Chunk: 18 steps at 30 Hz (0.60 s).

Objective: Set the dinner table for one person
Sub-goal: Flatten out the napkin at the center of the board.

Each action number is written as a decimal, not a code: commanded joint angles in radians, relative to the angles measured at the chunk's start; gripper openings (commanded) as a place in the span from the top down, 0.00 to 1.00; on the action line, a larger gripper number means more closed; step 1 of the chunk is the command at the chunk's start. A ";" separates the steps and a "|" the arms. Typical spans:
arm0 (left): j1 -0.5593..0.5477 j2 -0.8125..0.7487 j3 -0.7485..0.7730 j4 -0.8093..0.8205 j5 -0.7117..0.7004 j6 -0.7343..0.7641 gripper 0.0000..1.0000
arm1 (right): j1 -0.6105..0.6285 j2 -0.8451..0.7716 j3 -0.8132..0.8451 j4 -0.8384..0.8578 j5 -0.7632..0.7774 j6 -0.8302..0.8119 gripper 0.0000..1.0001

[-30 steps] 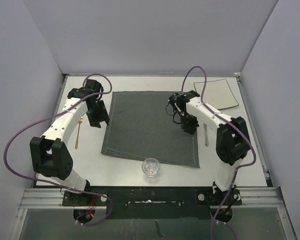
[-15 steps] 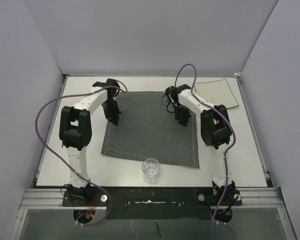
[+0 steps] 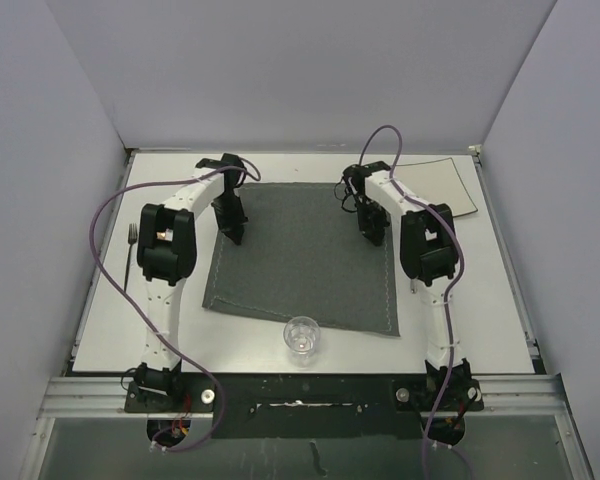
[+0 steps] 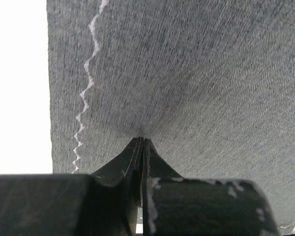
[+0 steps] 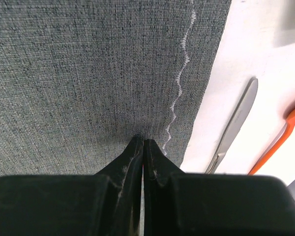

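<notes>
Your left gripper and right gripper pinch the placemat, jaws pressed together; drag both evenly, without bunching, so it lies square on the dinner table underneath

Both the left arm and right arm wear white shells broken by black joint blocks, each trailing a looping purple cable. Tapered black fingers carry pale scuff flecks.
</notes>
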 commanded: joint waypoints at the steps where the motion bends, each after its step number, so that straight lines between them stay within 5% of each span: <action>1: 0.005 0.068 0.094 -0.032 0.010 0.005 1.00 | -0.009 0.033 0.052 0.012 -0.027 -0.020 1.00; 18: 0.032 0.293 0.339 -0.083 -0.003 0.006 1.00 | -0.070 0.191 0.253 0.039 -0.112 -0.073 1.00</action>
